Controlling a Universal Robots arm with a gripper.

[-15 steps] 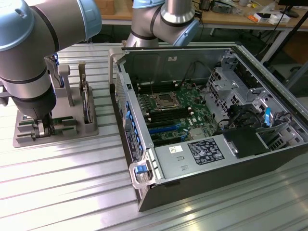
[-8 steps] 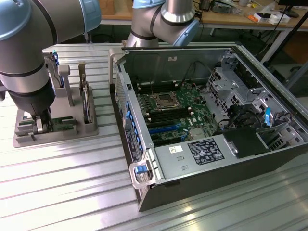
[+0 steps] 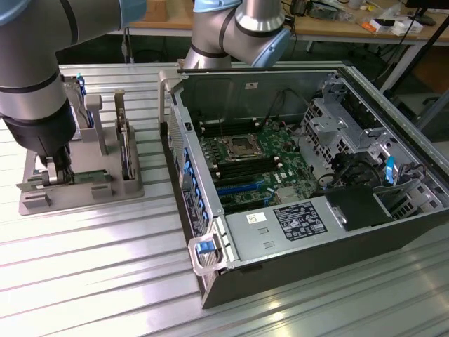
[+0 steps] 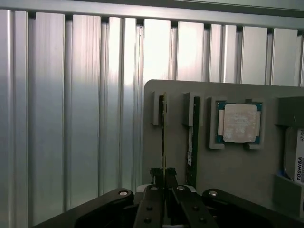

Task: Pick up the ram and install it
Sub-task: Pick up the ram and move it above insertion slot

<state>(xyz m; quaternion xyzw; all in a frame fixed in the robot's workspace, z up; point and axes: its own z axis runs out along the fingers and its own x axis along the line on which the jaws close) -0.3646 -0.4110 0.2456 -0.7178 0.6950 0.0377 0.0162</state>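
Observation:
The ram (image 4: 164, 128) is held on edge just above the grey holder (image 4: 237, 185), a thin green stick seen edge-on. My gripper (image 4: 164, 172) is shut on its middle, with a black finger (image 4: 156, 175) pressed against each side. In the exterior view my gripper (image 3: 59, 172) is down at the holder (image 3: 84, 200) on the exterior view's left, on the green ram (image 3: 88, 175). The ram is out of its slot.
In the holder, a second memory stick (image 4: 195, 133), a square silver processor (image 4: 239, 122) and a labelled hard drive (image 4: 297, 164) sit beside the ram. The open computer case (image 3: 210, 253) lies on the exterior view's right, motherboard (image 3: 245, 165) exposed. The table (image 3: 91, 281) is ribbed aluminium.

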